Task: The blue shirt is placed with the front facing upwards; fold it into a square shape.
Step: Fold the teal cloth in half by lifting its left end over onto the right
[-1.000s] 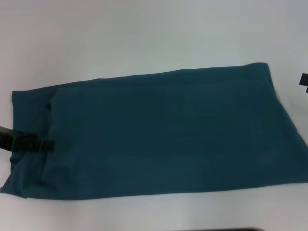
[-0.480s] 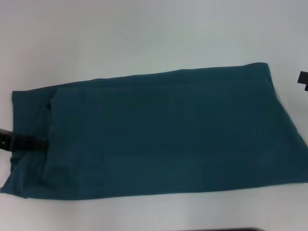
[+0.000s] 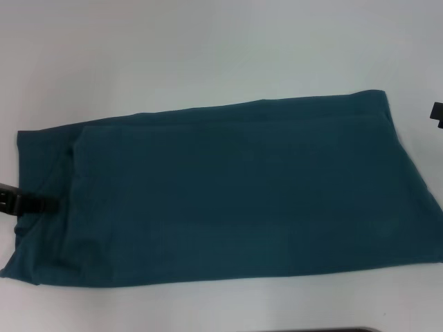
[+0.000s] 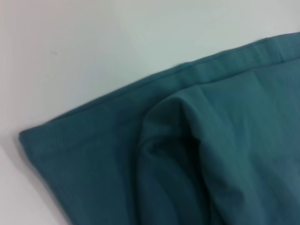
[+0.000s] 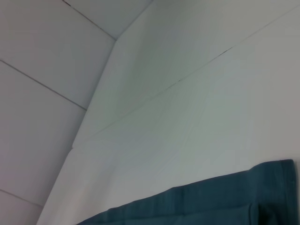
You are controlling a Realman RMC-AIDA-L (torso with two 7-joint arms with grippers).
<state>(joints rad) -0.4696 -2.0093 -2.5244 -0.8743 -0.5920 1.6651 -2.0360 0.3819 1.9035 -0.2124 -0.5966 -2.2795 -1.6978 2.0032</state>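
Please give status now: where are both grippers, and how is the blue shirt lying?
Left gripper low over shirt's left end. Right gripper off right edge, clear of cloth. Blue shirt folded into long flat band, not square yet. Nothing blocking.

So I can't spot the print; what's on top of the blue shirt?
Only the left gripper over the blue shirt at its left end. Folded cloth shows plain; any print is covered.

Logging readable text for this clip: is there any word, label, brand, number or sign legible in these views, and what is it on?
None can be read.
The blue shirt lies folded into a long strip on the white table; only plain teal fabric shows, no print or label.
The left gripper, at the shirt's left end, carries no legible marking.
The right gripper shows only as a dark piece at the frame edge, unmarked.
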